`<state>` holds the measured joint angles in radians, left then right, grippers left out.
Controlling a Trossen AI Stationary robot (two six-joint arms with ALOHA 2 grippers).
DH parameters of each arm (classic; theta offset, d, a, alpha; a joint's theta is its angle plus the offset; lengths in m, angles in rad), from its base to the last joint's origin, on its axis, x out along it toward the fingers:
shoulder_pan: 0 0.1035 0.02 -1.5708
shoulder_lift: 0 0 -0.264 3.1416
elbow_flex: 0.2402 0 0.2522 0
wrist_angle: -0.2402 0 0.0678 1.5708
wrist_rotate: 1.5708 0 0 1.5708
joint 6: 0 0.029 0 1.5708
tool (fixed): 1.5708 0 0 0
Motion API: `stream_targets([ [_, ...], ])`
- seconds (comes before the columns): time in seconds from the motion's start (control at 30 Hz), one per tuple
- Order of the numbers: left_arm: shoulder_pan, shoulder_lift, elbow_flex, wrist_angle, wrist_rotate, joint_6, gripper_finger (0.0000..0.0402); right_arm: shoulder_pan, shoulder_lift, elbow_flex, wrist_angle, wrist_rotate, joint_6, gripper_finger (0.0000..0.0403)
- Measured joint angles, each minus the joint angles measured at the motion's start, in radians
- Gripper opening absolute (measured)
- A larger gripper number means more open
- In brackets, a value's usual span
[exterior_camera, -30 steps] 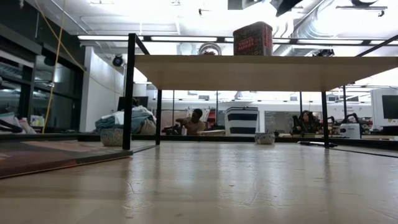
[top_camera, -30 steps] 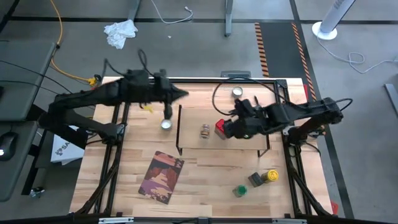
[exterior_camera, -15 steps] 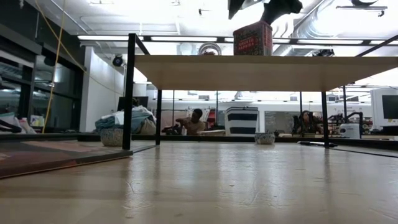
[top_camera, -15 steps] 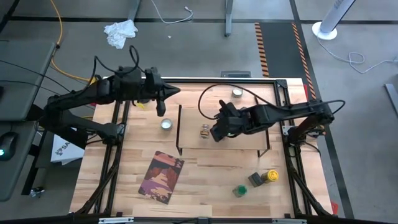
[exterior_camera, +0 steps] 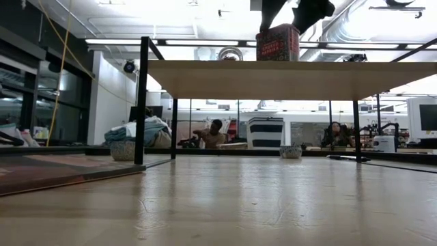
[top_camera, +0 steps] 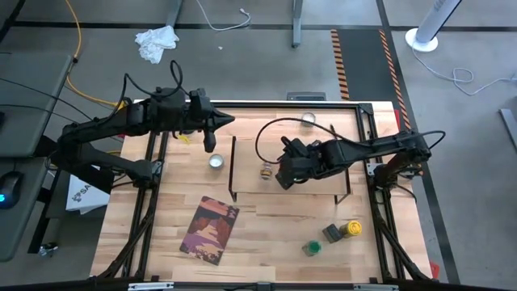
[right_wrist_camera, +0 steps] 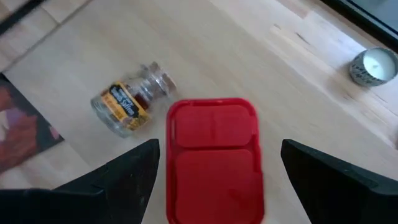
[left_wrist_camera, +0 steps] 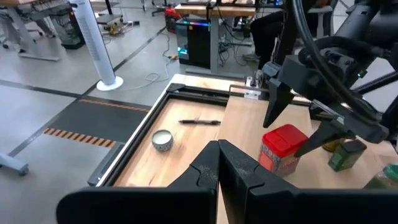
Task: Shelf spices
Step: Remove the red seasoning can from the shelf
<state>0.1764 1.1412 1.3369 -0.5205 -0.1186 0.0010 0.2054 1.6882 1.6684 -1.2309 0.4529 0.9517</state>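
The red box (right_wrist_camera: 214, 127) stands upright on the pale wood shelf (top_camera: 319, 188), beside the clear glass jar (top_camera: 266, 170), which lies on its side there. My right gripper (right_wrist_camera: 219, 149) hangs over the box, open, one finger on each side of its lid with a gap to both. In the low view its fingers (exterior_camera: 311, 10) show just above the box (exterior_camera: 278, 42). The green-topped jar (top_camera: 311, 246), the dark grey tin (top_camera: 331, 233) and the yellow-topped jar (top_camera: 351, 229) stand on the table near its right front corner. My left gripper (left_wrist_camera: 219, 149) is shut and hovers over the table's far left part.
A brown-and-maroon book (top_camera: 212, 229) lies on the table's near left. One small candle tin (top_camera: 216, 161) sits left of the shelf, another (top_camera: 308, 120) at the far edge beside a pen (left_wrist_camera: 199, 122). A black frame rims the table. Bare wood lies in front of the shelf.
My right gripper has moved toward the table's left along the shelf and come down over the red box, now covering it in the high view. My left gripper has drawn back toward the table's left. The jars and the box have stayed put.
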Motion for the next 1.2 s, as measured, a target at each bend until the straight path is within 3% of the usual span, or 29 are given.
stream_targets([
  [0.3,0.0,0.0,0.0,-0.015,-0.002,-0.022,0.0,0.019,0.089,0.0,0.008,0.017,0.003,0.0321],
  [0.57,0.0,0.02,0.0,-0.011,-0.001,-0.05,0.0,0.086,0.077,0.0,-0.03,0.089,0.107,0.0194],
  [0.83,0.0,0.07,0.0,-0.002,0.07,-0.059,0.0,0.312,0.045,0.089,-0.028,0.06,0.212,0.0194],
  [1.03,0.0,0.099,0.0,0.001,0.086,-0.021,0.0,0.506,0.069,0.101,-0.029,0.051,0.477,0.0194],
  [1.2,0.0,0.104,0.0,0.002,0.085,0.009,0.0,0.527,0.137,0.061,-0.064,0.089,0.615,0.0194],
])
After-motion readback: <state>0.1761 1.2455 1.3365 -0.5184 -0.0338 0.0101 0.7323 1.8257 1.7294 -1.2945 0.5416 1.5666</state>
